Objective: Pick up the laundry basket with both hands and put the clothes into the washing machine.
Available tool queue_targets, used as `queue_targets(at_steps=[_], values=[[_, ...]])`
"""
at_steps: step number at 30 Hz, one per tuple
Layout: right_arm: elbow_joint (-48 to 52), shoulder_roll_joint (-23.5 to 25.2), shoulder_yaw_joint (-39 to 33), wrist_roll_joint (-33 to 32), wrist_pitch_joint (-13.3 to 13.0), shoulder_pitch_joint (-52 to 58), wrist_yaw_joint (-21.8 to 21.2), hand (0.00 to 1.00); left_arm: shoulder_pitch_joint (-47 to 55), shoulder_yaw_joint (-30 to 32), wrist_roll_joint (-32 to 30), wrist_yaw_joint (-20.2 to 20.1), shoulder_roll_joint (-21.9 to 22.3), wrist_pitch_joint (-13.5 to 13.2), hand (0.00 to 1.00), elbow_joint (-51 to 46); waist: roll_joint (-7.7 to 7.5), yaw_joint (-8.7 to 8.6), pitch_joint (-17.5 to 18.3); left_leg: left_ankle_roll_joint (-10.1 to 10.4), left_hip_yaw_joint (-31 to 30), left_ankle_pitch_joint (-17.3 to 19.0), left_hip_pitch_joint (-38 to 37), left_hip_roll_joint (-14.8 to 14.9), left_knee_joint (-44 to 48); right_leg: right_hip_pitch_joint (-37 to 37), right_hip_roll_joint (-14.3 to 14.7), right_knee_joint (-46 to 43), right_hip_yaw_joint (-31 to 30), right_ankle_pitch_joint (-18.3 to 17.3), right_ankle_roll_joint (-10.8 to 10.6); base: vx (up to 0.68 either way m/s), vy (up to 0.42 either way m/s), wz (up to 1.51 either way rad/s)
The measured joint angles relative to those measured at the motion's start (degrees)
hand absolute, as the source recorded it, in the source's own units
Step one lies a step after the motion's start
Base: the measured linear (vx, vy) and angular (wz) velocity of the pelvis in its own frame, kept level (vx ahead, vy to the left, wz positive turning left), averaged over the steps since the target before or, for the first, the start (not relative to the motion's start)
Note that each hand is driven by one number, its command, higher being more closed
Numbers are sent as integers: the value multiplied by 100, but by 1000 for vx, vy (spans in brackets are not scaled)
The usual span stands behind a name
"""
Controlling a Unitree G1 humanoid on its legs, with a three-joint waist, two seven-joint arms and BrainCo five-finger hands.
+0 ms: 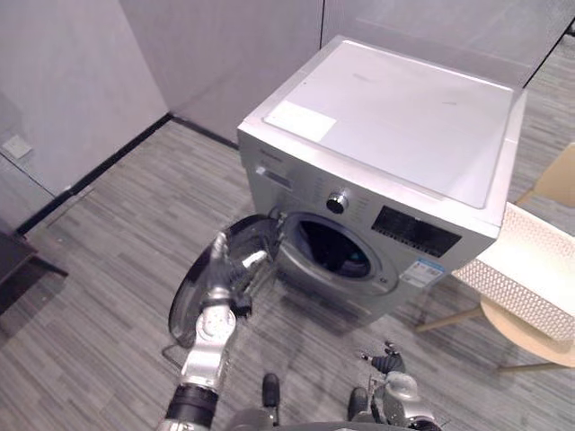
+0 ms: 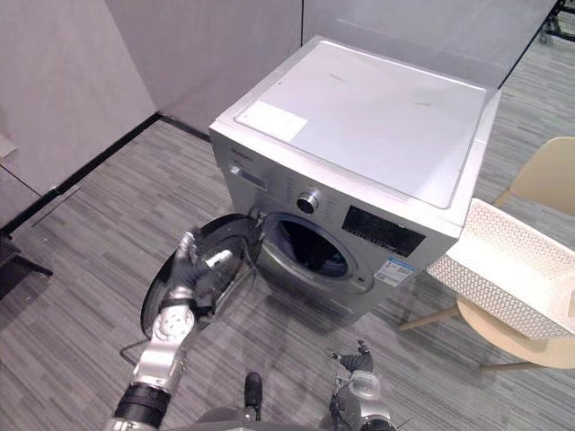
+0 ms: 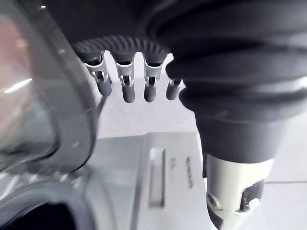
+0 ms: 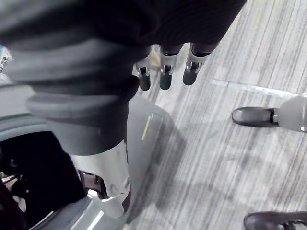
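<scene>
Left hand (image 1: 226,280): raised in front of the open door (image 1: 186,310), at its inner face. In the left wrist view its fingers (image 3: 128,88) hang loose in a row right beside the door's dark rim. Nothing is clamped between them and the thumb, so it's released. Can't tell if the fingertips actually touch the door.

Right hand (image 1: 396,381): low and near, right of centre, in front of the machine's lower front and well apart from it. The fingers (image 4: 165,78) are slack over bare floor (image 1: 126,224), and nothing is held.

Door is swung out to the left and hinged at the left edge of the drum opening (image 1: 334,249). The opening is dark, with a bluish patch inside that I can't identify.

Washing machine (image 1: 404,126): silver front loader with 1 round knob (image 1: 337,201) above the opening, a dark display panel (image 1: 416,231) to its right and a pale sticker (image 1: 301,119) on the lid's left corner.

Laundry basket (image 2: 503,269): white, perforated, sitting on a beige chair (image 1: 530,339) just right of the machine. Neither hand is on it, and both are well apart from it.
</scene>
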State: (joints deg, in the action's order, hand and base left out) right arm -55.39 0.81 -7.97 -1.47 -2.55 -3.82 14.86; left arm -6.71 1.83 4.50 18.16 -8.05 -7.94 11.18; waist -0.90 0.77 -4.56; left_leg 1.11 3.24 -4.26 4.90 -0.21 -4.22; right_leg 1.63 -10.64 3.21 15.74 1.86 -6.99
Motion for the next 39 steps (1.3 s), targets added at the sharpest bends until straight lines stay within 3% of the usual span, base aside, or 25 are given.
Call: queue_targets(at_steps=[5, 11, 17, 24, 26, 31, 34, 36, 39], values=[[-4, -117, 19, 0, 70, -171, 1, 0, -316, 806, 15, 671, -712, -23, 0, 269, 2, 52, 1, 3, 5, 2, -131, 103, -1, -154, 116, 91, 3, 61, 96, 60, -42, -5], [5, -120, 213, -4, 143, -327, 9, 0, -534, 1018, 64, 662, -1054, 248, 0, 1541, -82, 195, -4, 7, 190, 5, 170, 217, -32, 270, 214, 85, -175, 150, 212, -64, -2, -15], [75, 2, 238, -22, 182, -322, 79, 0, -557, 1204, 55, 465, -888, 504, 0, 2565, -293, 331, -82, 110, 432, 111, 730, 432, 377, 778, 340, -16, -338, 204, 301, -76, -14, -18], [261, 4, 208, -36, 179, -329, 126, 0, -545, 1409, -14, 325, -485, 539, 0, 3270, -314, 371, -97, 239, 481, 204, 972, 630, 644, 961, 492, -42, -377, 196, 433, -20, -38, -10], [281, 3, 103, -79, 178, -326, 117, 0, -523, 1313, -59, 277, -218, 563, 0, 3335, -314, 468, -96, 254, 480, 214, 963, 650, 645, 961, 517, -47, -390, 203, 421, 29, -29, -3], [260, 66, -54, -126, 180, -315, 100, 0, -42, 362, -57, 37, 248, 620, 0, 3289, -307, 480, -93, 225, 383, 196, 738, 561, 529, 780, 475, -60, -379, 159, 353, 56, 1, 4], [213, 64, -56, -121, 187, -314, 55, 0, 134, -896, -44, -280, 462, 637, 0, 2870, -285, 432, -82, 190, 290, 169, 563, 443, 402, 620, 394, -80, -316, 104, 275, 46, 47, 19], [211, 62, -29, -123, 196, -423, -5, 0, 111, -1752, 24, -470, 512, 722, 0, 2695, -202, 306, -53, 123, 207, 74, 540, 350, 270, 613, 316, -102, -273, 88, 247, 10, 60, 21], [-33, 19, -25, -141, 229, -811, 3, 0, -262, -2490, 261, -674, 569, 726, 0, 2480, -94, 248, -109, 70, 227, -40, 530, 286, 144, 695, 255, -117, -286, 126, 196, -30, 63, 5]])
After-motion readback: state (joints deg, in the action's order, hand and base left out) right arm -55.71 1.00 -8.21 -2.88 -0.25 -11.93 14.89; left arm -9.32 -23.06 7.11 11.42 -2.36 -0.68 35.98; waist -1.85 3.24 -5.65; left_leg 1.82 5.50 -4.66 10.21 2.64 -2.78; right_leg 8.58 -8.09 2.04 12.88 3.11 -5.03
